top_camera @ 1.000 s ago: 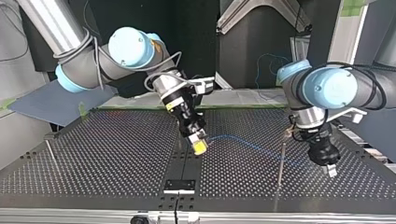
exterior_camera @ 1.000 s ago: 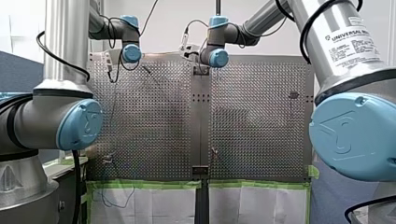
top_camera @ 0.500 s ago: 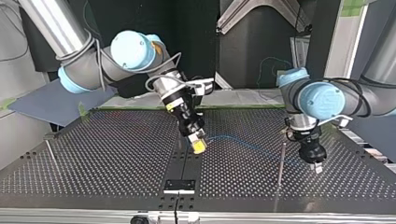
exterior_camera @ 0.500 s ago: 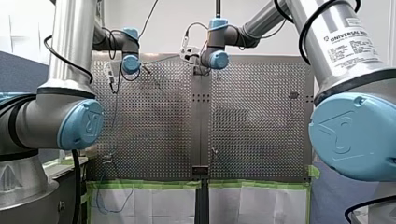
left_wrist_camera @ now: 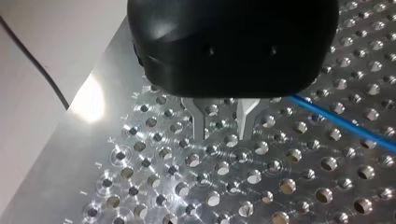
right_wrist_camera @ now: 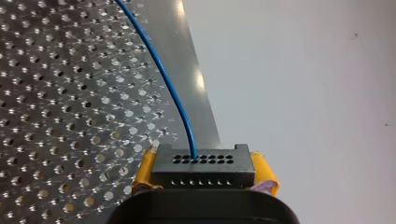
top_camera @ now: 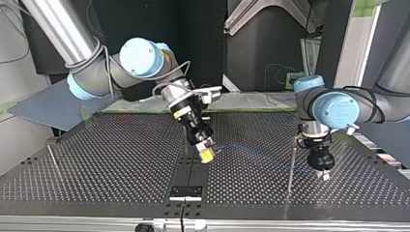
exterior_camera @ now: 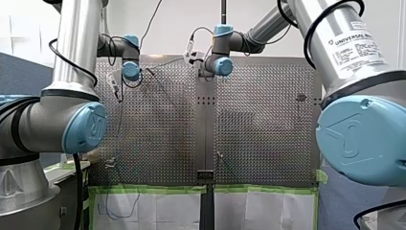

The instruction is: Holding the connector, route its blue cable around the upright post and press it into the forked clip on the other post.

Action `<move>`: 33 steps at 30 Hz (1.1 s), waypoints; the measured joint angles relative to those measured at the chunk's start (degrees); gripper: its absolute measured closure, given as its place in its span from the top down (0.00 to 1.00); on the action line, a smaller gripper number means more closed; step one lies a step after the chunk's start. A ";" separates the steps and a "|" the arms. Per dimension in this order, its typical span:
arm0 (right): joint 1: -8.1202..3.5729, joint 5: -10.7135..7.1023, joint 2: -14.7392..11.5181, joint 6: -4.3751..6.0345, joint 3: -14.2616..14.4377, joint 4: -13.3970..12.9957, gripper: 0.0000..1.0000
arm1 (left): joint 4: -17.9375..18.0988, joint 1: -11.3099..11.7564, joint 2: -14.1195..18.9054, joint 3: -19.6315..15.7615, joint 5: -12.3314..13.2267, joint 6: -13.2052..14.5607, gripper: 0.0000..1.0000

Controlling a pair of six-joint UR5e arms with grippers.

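In the top view my right gripper (top_camera: pixel 206 153) hangs tilted over the middle of the perforated table (top_camera: pixel 111 169). In the right wrist view its yellow pads (right_wrist_camera: pixel 264 170) are shut on the dark connector (right_wrist_camera: pixel 203 165). The blue cable (right_wrist_camera: pixel 163 77) leaves the connector's face and runs low over the table (top_camera: pixel 261 154) toward an upright post (top_camera: pixel 291 166). My left gripper (top_camera: pixel 323 175) points down just to the right of that post. In the left wrist view its metal fingers (left_wrist_camera: pixel 201 121) stand apart with nothing between them, and the cable (left_wrist_camera: pixel 341 123) passes beside them.
A thin dark seam runs from a small black plate (top_camera: pixel 185 192) just in front of the right gripper. A thin post (top_camera: pixel 52 158) stands at the top view's far left. Green tape (exterior_camera: pixel 153 189) lines the table's near edge in the front view.
My left gripper has moved toward the top view's left, closer to the upright post. My right gripper still holds the connector and has barely shifted.
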 joint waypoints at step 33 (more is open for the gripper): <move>-1.78 -0.03 4.51 -3.17 -0.35 4.44 0.00 | 1.14 1.07 -2.36 -0.20 6.67 -6.28 0.65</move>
